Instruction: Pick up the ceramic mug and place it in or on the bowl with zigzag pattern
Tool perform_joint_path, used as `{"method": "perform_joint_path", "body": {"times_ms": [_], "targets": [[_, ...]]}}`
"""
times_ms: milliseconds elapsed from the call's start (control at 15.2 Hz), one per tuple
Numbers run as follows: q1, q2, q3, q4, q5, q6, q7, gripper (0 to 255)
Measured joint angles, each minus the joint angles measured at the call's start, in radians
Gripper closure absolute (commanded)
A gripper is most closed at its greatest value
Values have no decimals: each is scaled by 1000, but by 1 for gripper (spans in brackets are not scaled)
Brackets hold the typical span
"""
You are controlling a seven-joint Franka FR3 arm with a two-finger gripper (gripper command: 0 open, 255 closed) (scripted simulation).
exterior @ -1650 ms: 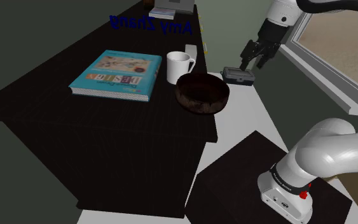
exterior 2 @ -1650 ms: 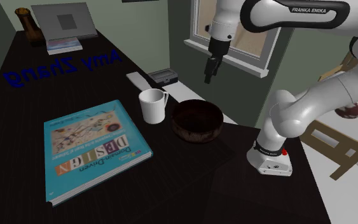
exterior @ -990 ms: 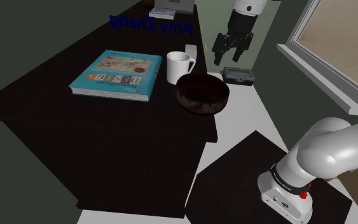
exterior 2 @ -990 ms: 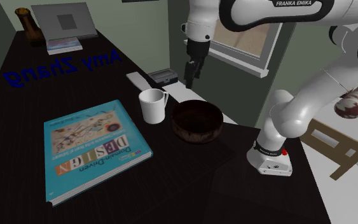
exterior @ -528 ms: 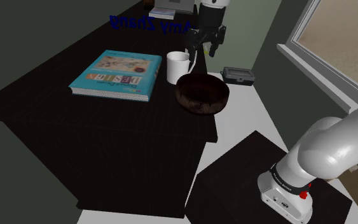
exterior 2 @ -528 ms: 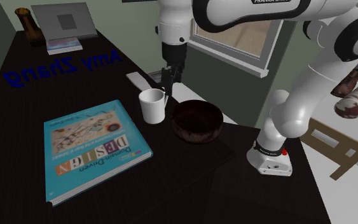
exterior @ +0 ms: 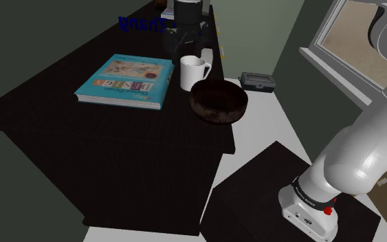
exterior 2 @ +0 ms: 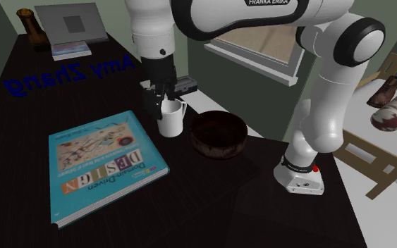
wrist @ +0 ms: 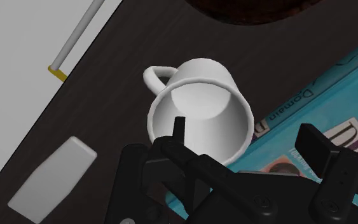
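Mug (wrist: 199,108): white, upright on dark table (exterior: 116,137).
Bowl (exterior 2: 219,134): just beside mug.
Gripper (wrist: 247,137): open, above mug, 2 fingers apart, astride its rim.
Handling: rigid, light, probably slick, chippable; pinch wall opposite handle.

Tally as inspected:
- White handled mug (wrist: 199,108): one.
- Dark brown round bowl (exterior: 218,100): one.
- Teal hardcover book with a lettered cover (exterior: 125,81): one.
- Small dark grey rectangular case (exterior: 257,81): one.
- Flat white rounded slab (wrist: 51,175): one.
- Brown vase-shaped vessel (exterior 2: 26,25): one.
- Grey framed panel (exterior 2: 71,22): one.
- Line of blue lettering (exterior 2: 70,74): one.
- Black table (exterior: 116,137): one.
- Window (exterior: 350,48): one.
- White arm with dark joints (exterior 2: 324,84): one.
- All-black gripper (wrist: 246,133): one, with two fingers.
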Motion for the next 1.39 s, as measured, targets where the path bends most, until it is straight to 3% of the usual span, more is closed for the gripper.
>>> {"method": "perform_joint_path", "body": {"times_ms": [528, 924, 990, 1386], "targets": [[3, 2, 3, -92, -2, 89, 7, 0], [3, -2, 3, -107, -1, 100, 7, 0], [3, -2, 3, -107, -1, 100, 7, 255], [3, -2, 3, -107, -1, 100, 7, 255]]}}
